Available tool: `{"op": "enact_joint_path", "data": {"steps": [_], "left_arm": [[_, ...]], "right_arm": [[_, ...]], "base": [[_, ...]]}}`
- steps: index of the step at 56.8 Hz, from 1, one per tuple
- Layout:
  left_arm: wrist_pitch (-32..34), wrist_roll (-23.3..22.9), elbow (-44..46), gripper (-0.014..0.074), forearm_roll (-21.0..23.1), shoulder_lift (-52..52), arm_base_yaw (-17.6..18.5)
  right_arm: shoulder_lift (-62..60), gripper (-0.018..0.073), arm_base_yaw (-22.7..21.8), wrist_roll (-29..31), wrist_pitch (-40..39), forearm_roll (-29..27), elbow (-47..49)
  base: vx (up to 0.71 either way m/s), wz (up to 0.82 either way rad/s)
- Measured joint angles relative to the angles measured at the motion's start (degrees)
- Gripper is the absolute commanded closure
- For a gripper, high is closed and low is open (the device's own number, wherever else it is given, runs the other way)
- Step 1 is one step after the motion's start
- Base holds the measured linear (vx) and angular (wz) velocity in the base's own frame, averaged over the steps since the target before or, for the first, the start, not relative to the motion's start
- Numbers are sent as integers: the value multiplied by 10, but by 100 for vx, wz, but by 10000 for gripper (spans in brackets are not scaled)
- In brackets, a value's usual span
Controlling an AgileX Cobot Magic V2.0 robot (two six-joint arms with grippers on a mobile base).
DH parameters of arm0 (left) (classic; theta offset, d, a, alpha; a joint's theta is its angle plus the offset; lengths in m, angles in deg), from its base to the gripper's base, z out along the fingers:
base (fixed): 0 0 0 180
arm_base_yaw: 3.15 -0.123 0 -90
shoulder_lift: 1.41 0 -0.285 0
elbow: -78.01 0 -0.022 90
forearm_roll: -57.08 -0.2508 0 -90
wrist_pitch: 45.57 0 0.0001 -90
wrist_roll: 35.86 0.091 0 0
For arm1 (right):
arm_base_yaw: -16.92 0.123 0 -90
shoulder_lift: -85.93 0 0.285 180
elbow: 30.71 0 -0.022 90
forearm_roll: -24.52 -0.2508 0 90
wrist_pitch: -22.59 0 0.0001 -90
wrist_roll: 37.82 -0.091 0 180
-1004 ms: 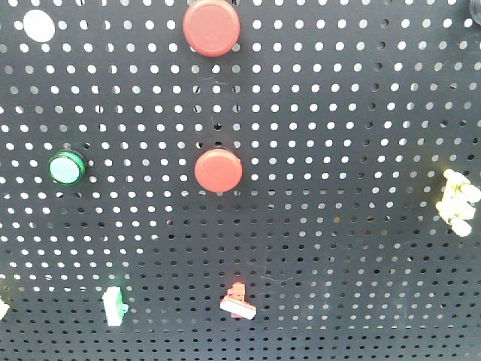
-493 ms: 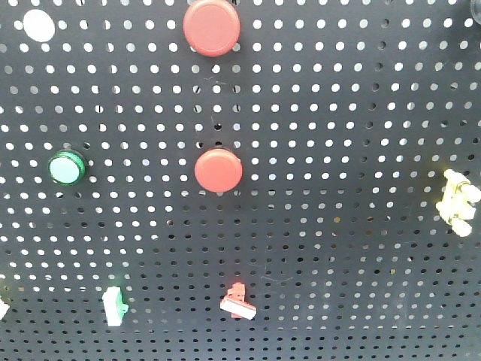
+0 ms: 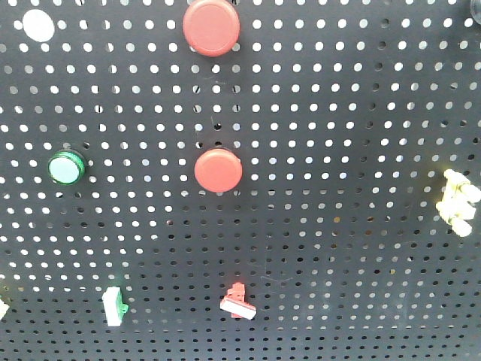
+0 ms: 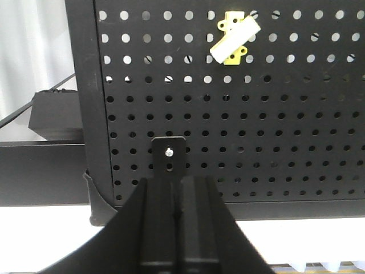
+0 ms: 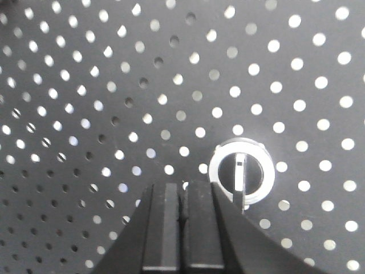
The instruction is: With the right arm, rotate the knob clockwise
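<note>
In the right wrist view the knob, a black selector with a silver ring and an upright handle bar, is mounted on the black pegboard. My right gripper is shut with nothing in it, its tips just left of and below the knob, apart from it. The left wrist view has my left gripper shut and empty, low in front of the pegboard's bottom edge near a small black bracket. Neither the knob nor either gripper appears in the front view.
The front view shows two red push buttons, a green lamp, a white toggle, a red toggle and a yellowish part at the right edge. A yellow-and-white switch sits above the left gripper.
</note>
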Motion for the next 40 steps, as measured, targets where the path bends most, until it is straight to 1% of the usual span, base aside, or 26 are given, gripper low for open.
{"op": "enact_joint_path", "data": {"steps": [8,15,33,40], "left_arm": [[0,0,0,603,0,0,0],[0,0,0,603,0,0,0],[0,0,0,603,0,0,0],[0,0,0,603,0,0,0]], "right_arm": [[0,355,1,0,-16,7,0],[0,307,1,-18,-34,30,0],[2,303,1,-99,-36,118,0],[10,303,1,-121,-40,137,1]], "base": [[0,0],[0,0],[0,0],[0,0]]}}
